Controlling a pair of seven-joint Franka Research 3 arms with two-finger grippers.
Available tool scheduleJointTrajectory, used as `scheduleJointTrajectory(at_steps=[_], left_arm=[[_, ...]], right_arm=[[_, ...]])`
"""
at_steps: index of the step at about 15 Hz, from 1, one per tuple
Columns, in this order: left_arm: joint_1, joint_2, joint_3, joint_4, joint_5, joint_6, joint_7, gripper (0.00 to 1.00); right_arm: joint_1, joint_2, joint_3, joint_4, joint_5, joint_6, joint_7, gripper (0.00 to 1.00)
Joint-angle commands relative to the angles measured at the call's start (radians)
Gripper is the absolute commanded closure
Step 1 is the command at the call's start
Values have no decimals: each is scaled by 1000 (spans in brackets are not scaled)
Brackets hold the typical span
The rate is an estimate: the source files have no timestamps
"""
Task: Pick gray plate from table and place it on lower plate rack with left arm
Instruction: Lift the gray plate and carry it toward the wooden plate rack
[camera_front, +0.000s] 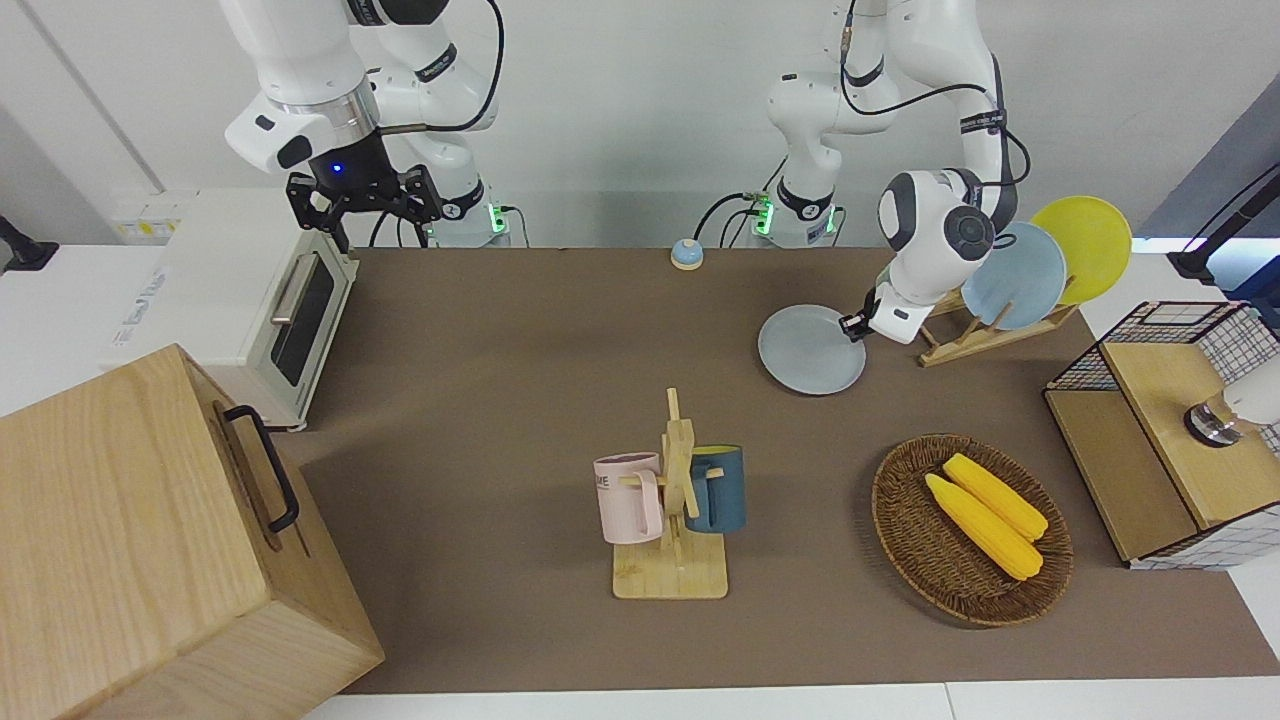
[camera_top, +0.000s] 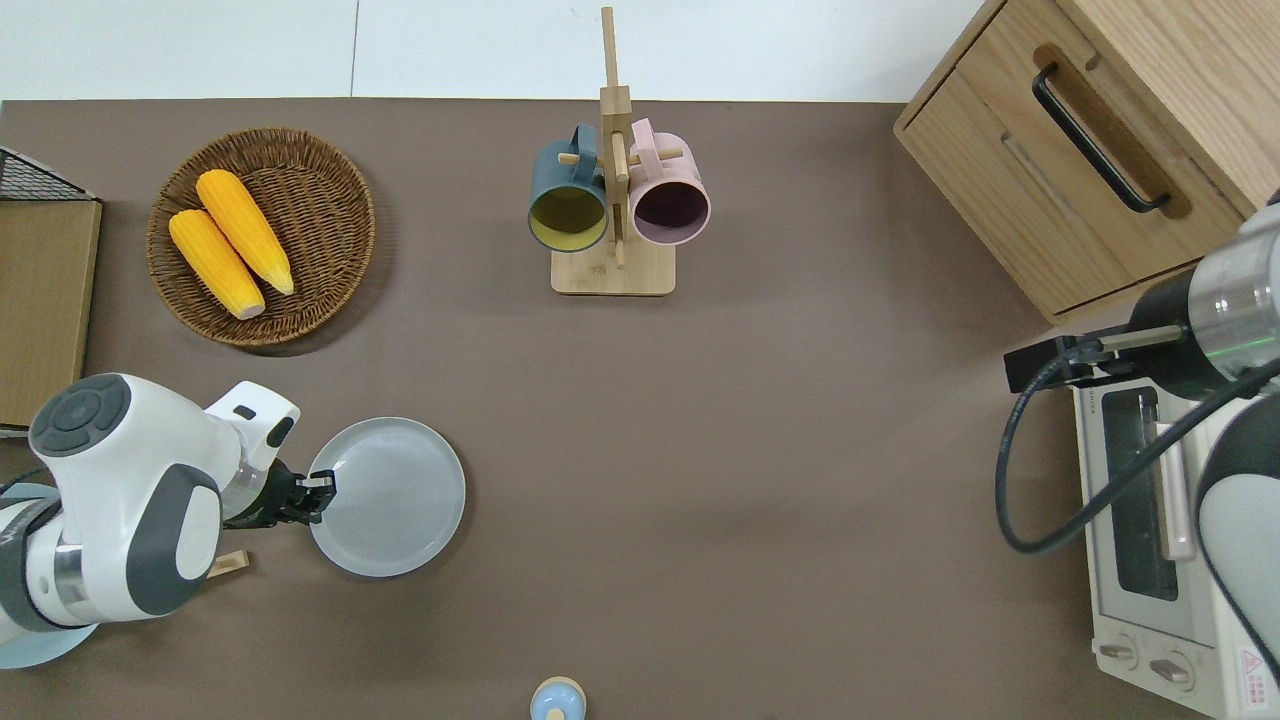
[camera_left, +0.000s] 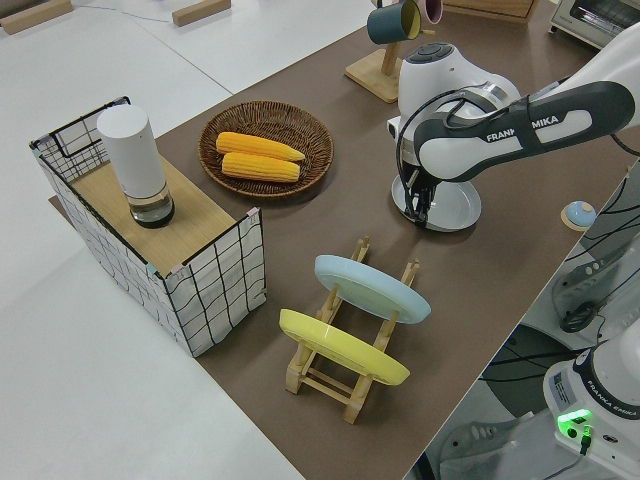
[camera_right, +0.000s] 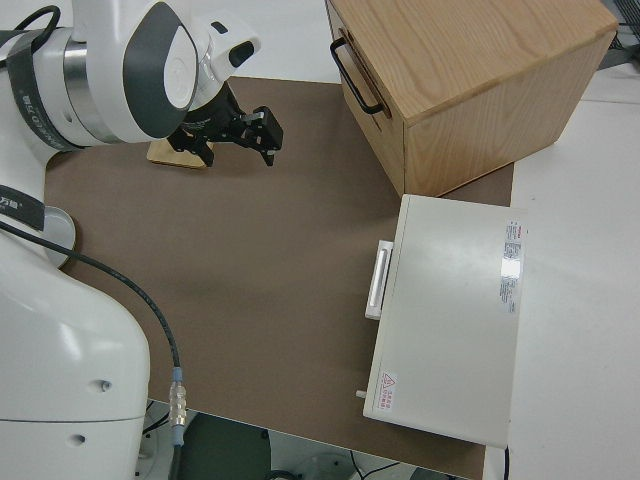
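A white toaster oven (camera_right: 450, 315) lies on the table's edge. Touching it, farther from the robots, stands a wooden box (camera_right: 470, 75). The right gripper (camera_right: 262, 137) hangs with fingers spread, near the box.

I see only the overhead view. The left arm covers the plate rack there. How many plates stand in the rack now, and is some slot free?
Observer: The left side view shows two in the lower plate rack, the light blue plate and the yellow plate. The pegs toward the gray plate, which the left gripper grips, are bare.
Operator: Do the two plates stand upright?
Observer: No, both stand on edge but slanted.
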Motion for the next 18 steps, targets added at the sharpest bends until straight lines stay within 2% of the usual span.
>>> scheduleJointTrajectory(at_steps=[1, 3, 5, 10, 18], left_arm=[[-4, -6, 21, 46, 6, -81, 8, 1000], [-2, -12, 28, 92, 9, -142, 2, 1000], [-4, -16, 56, 161, 50, -222, 0, 1000], [-4, -21, 56, 267, 116, -332, -28, 1000], [-16, -23, 15, 358, 493, -548, -66, 1000]], right_arm=[[-19, -1, 17, 9, -1, -13, 12, 17], [-19, -1, 17, 9, -1, -14, 12, 17], [-19, -3, 17, 9, -1, -14, 12, 17], [-19, -3, 17, 9, -1, -13, 12, 17], [-19, -1, 17, 9, -1, -14, 12, 17]])
